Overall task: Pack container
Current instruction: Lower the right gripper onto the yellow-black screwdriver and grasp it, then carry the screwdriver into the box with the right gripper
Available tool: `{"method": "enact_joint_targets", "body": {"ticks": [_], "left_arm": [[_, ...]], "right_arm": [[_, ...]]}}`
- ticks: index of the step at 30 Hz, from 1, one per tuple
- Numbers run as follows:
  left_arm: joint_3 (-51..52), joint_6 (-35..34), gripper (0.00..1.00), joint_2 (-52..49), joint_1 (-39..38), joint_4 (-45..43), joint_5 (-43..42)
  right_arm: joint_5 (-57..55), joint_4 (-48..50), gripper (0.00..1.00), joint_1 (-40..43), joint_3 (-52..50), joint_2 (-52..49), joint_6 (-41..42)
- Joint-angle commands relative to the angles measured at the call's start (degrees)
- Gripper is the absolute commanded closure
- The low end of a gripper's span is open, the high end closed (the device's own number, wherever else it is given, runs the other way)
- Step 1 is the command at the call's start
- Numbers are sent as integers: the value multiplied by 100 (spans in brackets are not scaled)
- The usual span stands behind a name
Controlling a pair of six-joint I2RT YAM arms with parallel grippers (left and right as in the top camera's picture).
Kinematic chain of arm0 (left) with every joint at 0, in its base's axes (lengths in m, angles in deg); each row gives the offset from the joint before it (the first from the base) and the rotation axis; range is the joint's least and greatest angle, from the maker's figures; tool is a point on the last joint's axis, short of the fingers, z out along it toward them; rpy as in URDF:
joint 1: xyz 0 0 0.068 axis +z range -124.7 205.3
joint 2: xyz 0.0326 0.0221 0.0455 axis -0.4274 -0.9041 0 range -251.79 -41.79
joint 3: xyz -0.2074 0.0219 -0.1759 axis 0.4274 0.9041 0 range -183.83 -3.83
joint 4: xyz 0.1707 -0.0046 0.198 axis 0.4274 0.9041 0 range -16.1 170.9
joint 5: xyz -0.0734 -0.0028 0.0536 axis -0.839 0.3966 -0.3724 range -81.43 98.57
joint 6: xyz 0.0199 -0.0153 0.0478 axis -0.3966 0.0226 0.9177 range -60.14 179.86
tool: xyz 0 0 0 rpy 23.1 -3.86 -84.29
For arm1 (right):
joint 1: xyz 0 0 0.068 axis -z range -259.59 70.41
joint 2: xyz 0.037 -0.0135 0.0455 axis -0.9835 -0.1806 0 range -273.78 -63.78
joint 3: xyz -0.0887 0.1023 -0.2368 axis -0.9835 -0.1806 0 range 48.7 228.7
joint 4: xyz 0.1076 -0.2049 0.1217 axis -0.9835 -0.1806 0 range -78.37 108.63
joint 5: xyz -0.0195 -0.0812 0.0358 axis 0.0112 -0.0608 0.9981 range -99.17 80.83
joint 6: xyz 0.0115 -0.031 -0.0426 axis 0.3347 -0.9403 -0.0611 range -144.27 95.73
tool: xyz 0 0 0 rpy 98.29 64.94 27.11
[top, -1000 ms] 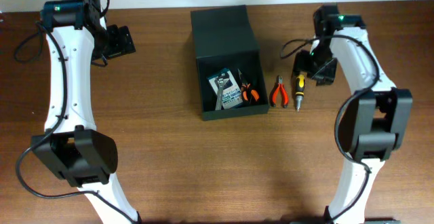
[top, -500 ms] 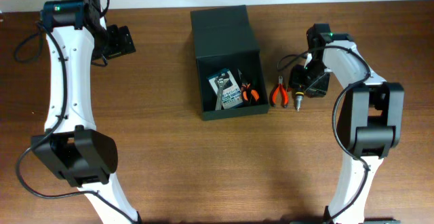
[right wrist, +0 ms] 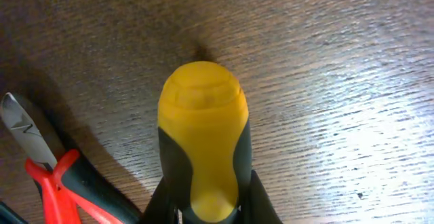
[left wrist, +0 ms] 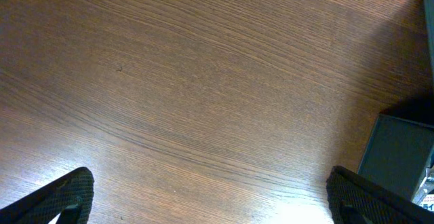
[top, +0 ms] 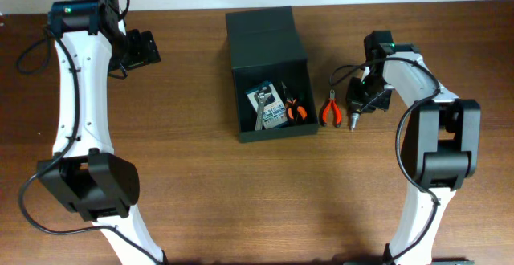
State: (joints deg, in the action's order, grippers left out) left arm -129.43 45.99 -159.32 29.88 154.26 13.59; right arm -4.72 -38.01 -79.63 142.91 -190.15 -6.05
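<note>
Right end effector (top: 360,103) has dropped over the screwdriver (right wrist: 202,142); grip hidden; left end effector (top: 144,48) gapes empty.

Even overhead light, sharp view. Both wrist views show white glare on the tabletop (left wrist: 203,81). The close yellow screwdriver handle (right wrist: 202,149) looks soft, with shadow darkening its left.

Right tool (top: 362,103) shifted toward 8 o'clock, from the 1 o'clock side of the yellow-handled screwdriver (top: 352,121) to directly over its handle. Overhead no longer shows the handle, only the tip end poking out at 7 o'clock. Most travel came in the first half-second.
</note>
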Motion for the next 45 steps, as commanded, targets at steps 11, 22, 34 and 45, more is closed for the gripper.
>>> {"method": "enact_joint_targets", "body": {"ticks": [11, 22, 34, 45], "left_arm": [[-94, 68, 1, 0, 9, -13, 83], [-94, 68, 1, 0, 9, -13, 83], [-94, 68, 1, 0, 9, -13, 83], [-94, 68, 1, 0, 9, -13, 81]], "right_arm": [[-127, 79, 96, -33, -155, -142, 9], [-258, -7, 96, -22, -151, -66, 4], [-190, 33, 96, -192, 164, 1261, -295], [400, 81, 96, -1062, 175, 2391, -575]]}}
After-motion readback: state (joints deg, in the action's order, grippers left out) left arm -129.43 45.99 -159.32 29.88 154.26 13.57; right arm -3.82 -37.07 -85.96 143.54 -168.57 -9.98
